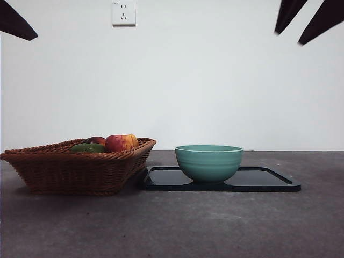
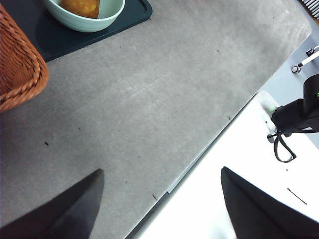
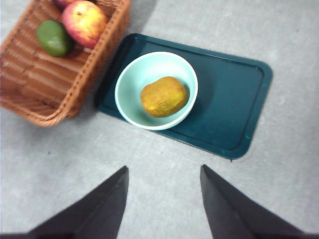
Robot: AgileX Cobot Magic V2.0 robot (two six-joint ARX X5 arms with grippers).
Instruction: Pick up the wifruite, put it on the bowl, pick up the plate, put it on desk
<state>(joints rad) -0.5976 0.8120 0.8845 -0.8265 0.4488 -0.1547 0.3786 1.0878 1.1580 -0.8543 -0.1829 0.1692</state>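
We log the wifruite (image 3: 164, 96) lying inside the bowl (image 3: 128, 82), at centre of the right wrist view; from the front its brown skin is hidden below the teal rim. The bowl stands on the black tray (image 3: 234, 94), toward the tray's basket-side end, and the tray lies flat on the desk (image 1: 172, 226). The wicker basket (image 1: 75, 169), at left in the front view, just meets the tray's corner and holds the apple (image 3: 83, 22) and the green fruit (image 3: 53, 37).

We judge the first half done; the plate step remains, and the tray is the only plate-like item in view.

The right gripper (image 3: 163, 199) hangs high above the desk, jaws part open and empty, with bowl and tray ahead of it. The left gripper (image 2: 159, 199) is likewise part open and empty, near the table edge, well apart from the bowl.

Notes for the lift:
- Approach the tray's long bare end, away from the bowl and basket.
- Close over the low rim.
- Keep it level, since the loaded bowl may slide.
- Move slowly; the basket is touching.
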